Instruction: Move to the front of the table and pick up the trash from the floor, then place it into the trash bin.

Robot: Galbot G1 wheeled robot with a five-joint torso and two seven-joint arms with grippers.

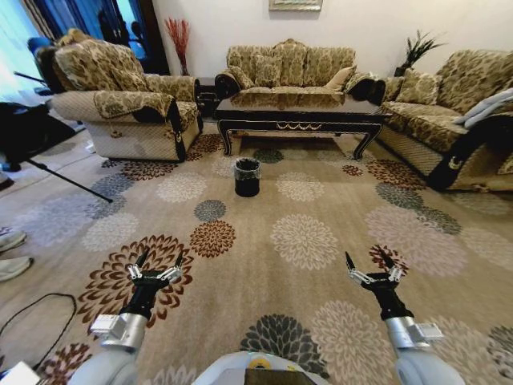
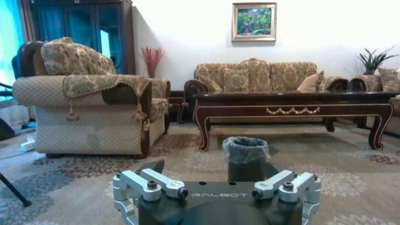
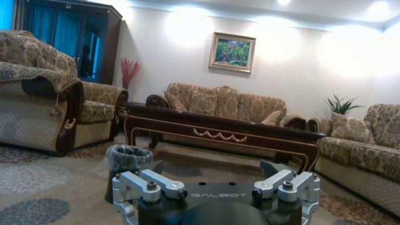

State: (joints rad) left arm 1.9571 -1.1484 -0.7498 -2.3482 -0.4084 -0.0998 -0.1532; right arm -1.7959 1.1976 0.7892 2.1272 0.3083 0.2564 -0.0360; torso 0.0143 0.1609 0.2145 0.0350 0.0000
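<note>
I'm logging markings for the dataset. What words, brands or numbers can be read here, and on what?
"GALBOT" on the body of the left gripper, seen in the left wrist view.
"GALBOT" on the body of the right gripper, seen in the right wrist view.
The framed picture on the wall shows no readable text.

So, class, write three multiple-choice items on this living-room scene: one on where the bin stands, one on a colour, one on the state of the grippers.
1. Where is the trash bin?
A. On the carpet in front of the table
B. On the table
C. Behind the sofa

2. What colour is the bin?
A. White
B. Black
C. Red

3. How are the left gripper and right gripper?
A. Both open, holding nothing
B. Both shut on trash
C. One holding the bin

A: it stands on carpet before the table's long side.
B: black body, grey liner.
A: fingers spread, nothing between them.
</note>
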